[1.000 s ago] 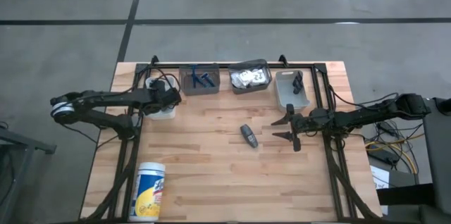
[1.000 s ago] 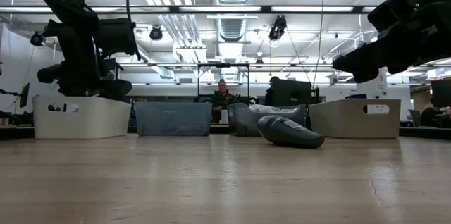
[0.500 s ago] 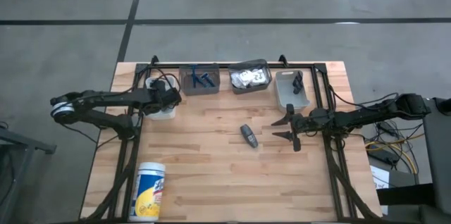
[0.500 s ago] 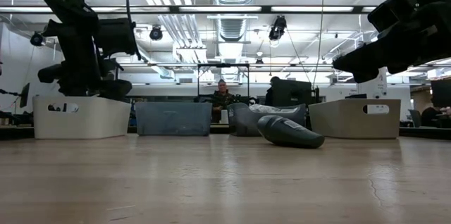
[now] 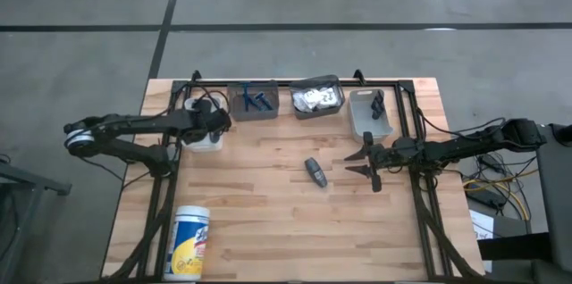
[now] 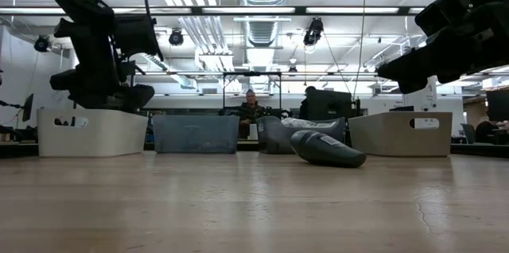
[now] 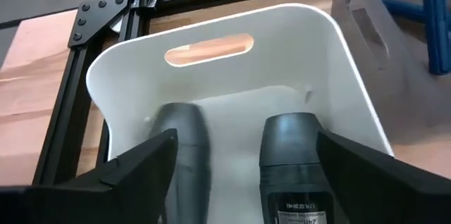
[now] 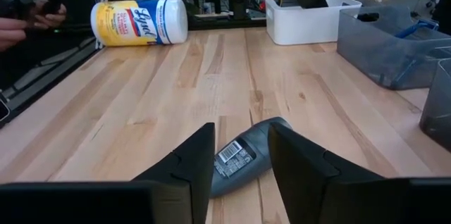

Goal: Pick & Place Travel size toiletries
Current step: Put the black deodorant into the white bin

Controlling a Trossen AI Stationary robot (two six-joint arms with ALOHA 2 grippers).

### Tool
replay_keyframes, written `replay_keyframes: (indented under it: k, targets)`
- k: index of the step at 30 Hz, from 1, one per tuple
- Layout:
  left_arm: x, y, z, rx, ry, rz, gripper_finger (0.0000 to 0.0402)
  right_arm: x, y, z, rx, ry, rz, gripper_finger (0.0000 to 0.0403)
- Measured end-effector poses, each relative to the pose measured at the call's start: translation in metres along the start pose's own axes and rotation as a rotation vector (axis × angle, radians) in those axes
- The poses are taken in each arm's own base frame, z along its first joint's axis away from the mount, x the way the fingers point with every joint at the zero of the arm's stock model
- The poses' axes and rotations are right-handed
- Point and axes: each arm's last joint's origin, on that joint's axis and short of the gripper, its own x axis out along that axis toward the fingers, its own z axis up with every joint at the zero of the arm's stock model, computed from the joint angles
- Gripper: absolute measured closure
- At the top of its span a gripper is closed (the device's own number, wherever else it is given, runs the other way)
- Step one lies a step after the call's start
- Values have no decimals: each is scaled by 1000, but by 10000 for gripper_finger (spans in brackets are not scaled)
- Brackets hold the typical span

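Left pincer point(image 7: 239, 175) over white bin point(image 7: 211, 76), wooden table point(image 5: 268, 221)

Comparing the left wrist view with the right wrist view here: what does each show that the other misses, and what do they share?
Only the left wrist view looks down into the white bin, where two dark grey tubes lie side by side between the open left gripper fingers. Only the right wrist view shows the lone dark grey tube on the table just beyond the right gripper, plus the white canister lying on its side. Both show the white bin and the wooden table.
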Motion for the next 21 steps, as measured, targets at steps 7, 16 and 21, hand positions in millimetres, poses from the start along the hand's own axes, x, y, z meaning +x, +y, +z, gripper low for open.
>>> replay_keyframes:
  k: [7,16,21]
  targets:
    - [-11,-8,16,-37,-21,-35,49,0,0,0,0,0,0,297]
    - [-43,-26,33,-50,-58,-158,48,0,0,0,-4,0,0,330]
    - [-63,-41,33,-49,-70,-252,48,0,0,0,0,0,0,346]
